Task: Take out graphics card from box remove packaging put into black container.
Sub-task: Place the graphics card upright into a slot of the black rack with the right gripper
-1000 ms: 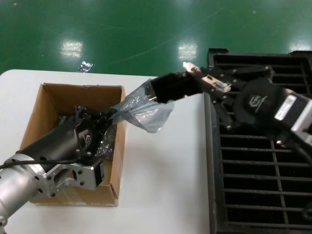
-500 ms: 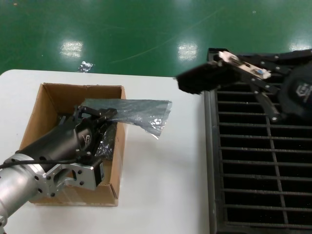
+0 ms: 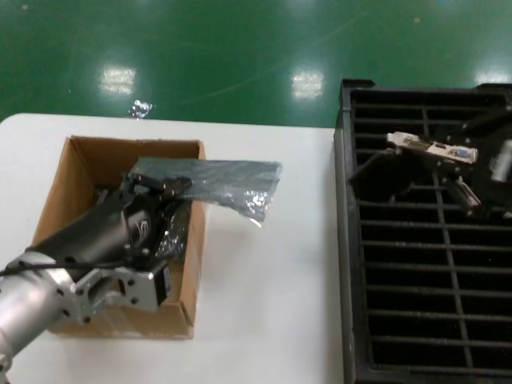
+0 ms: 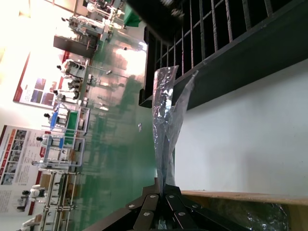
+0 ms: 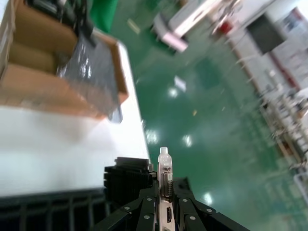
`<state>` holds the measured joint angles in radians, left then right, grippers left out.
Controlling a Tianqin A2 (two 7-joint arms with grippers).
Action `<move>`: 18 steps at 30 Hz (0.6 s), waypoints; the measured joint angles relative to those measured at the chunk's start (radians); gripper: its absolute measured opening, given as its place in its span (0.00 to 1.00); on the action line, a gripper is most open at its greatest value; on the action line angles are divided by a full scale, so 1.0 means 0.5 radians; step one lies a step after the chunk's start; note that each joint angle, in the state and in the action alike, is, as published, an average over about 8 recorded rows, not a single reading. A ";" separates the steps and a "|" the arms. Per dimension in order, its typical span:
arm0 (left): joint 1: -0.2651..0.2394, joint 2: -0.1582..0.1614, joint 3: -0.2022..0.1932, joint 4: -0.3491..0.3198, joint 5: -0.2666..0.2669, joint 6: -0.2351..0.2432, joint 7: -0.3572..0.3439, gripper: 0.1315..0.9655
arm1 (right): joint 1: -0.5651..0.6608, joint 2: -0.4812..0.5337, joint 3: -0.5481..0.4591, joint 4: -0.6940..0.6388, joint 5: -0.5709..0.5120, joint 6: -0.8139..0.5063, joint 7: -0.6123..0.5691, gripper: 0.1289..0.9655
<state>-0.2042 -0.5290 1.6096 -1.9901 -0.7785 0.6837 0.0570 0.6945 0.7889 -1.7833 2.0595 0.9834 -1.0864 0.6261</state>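
Note:
The graphics card (image 3: 430, 149), bare, with its silver bracket uppermost, hangs over the far rows of the black container (image 3: 424, 320). My right gripper (image 3: 459, 170) is shut on the card at its bracket end (image 5: 165, 180). The emptied packaging (image 3: 232, 181) is a crinkly grey-blue bag. It sticks out sideways over the right wall of the cardboard box (image 3: 80, 164). My left gripper (image 3: 171, 186) is shut on the bag's end (image 4: 166, 144), just above the box.
More shiny bagged items (image 3: 173, 234) lie inside the box under my left arm. White table (image 3: 272, 296) stretches between the box and the container's tall left wall (image 3: 342, 240). Green floor lies beyond the table.
My right gripper pulled the card out of the bag and carried it right, over the container. The bag, still held by my left gripper, fell flat and empty.

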 joint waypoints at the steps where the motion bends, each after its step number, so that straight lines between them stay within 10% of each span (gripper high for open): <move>1: 0.000 0.000 0.000 0.000 0.000 0.000 0.000 0.01 | 0.048 -0.035 -0.044 0.000 -0.074 -0.074 0.036 0.06; 10: 0.000 0.000 0.000 0.000 0.000 0.000 0.000 0.01 | 0.488 -0.377 -0.535 0.000 -0.661 -0.727 0.396 0.06; 18: 0.000 0.000 0.000 0.000 0.000 0.000 0.001 0.01 | 0.980 -0.424 -1.243 0.000 -0.709 -0.938 0.955 0.06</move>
<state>-0.2042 -0.5289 1.6096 -1.9902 -0.7786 0.6837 0.0573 1.1844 0.5771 -2.4046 2.0595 0.6290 -1.5553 1.1037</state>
